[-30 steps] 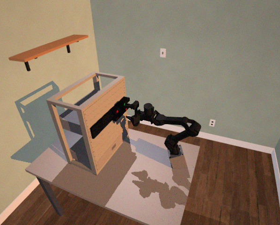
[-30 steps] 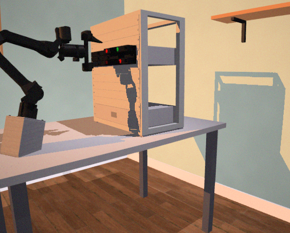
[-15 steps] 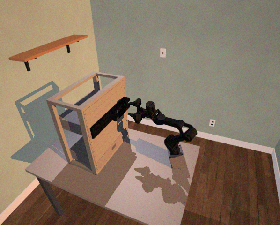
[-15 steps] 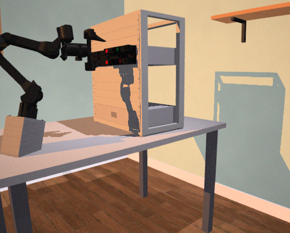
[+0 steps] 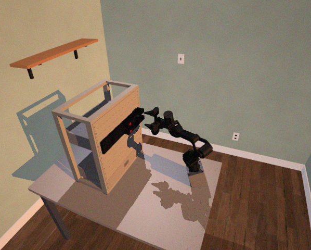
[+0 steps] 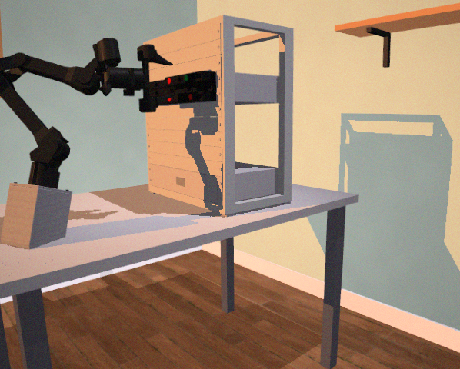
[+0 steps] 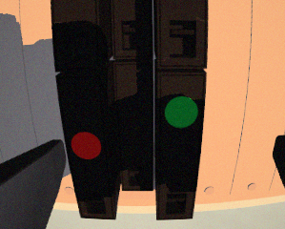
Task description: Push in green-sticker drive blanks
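Note:
The wooden rack (image 5: 115, 158) (image 6: 182, 158) stands on the table (image 5: 139, 215) (image 6: 142, 238). The black storage chassis (image 5: 111, 138) (image 6: 200, 85) crosses its front. Its blanks carry one green sticker (image 5: 137, 115) (image 6: 185, 78) (image 7: 180, 113) and red stickers (image 5: 129, 123) (image 6: 168, 80) (image 7: 87, 145). In the wrist view the green-sticker blank (image 7: 180, 166) and a red-sticker blank (image 7: 85, 178) lie side by side. My gripper (image 5: 146, 119) (image 6: 155, 85) (image 7: 173, 150) is open and empty. It faces the chassis front at sticker height, a short way off, with its fingers to either side of these two blanks.
A wooden box (image 6: 31, 218) sits on the table near the arm's base (image 5: 193, 164). A wall shelf (image 5: 53, 53) (image 6: 401, 19) hangs above and behind the rack. The rack's side frame (image 6: 258, 119) is open.

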Motion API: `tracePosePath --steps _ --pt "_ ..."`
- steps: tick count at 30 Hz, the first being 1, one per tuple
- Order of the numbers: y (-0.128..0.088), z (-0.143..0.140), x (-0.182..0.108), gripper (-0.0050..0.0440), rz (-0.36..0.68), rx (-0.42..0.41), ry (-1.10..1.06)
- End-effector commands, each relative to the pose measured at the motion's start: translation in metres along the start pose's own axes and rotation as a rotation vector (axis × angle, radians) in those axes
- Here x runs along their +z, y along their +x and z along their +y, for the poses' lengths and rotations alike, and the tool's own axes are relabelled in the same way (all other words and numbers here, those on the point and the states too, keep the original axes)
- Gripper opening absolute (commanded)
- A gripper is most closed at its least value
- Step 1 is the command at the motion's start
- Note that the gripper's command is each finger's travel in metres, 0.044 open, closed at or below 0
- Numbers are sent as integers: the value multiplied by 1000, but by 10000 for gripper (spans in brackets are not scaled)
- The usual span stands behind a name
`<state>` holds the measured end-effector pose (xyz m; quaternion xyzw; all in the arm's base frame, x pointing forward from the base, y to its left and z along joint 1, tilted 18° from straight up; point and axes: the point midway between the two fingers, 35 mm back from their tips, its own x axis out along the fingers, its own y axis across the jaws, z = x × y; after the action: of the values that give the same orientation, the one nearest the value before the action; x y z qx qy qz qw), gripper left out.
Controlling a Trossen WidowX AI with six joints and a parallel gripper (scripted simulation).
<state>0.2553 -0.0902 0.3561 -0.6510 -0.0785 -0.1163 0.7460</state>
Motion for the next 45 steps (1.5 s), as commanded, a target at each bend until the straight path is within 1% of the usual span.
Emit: tracePosePath --steps 1,9,45 --pt "0 -1 -5 440 -3 -3 1" --pt "0 -1 -10 440 -3 -3 1" --pt "0 -1 -10 440 -3 -3 1"
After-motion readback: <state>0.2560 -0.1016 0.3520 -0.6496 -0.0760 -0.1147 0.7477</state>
